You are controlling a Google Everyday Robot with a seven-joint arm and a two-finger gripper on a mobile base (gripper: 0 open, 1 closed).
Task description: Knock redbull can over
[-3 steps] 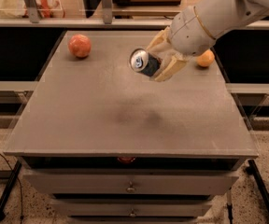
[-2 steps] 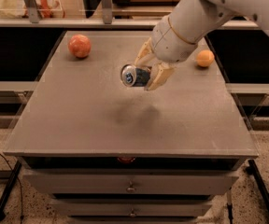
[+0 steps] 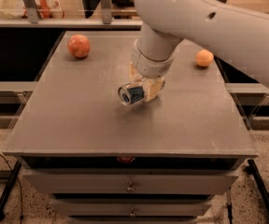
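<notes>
One gripper (image 3: 143, 89) clamped on the redbull can (image 3: 130, 94), can tipped sideways, over the table (image 3: 69, 120) middle

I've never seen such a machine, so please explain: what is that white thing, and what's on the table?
The white thing is a robot arm, reaching in from the upper right. At its end is the gripper, a two-finger clamp, low over the middle of the grey table. It is shut on the redbull can, held sideways with its silver end toward the camera. There is one picture, from a camera looking down at the table's front. Two round fruits lie near the far edge: a reddish fruit at picture-left, an orange fruit at picture-right, both apart from the gripper.
</notes>
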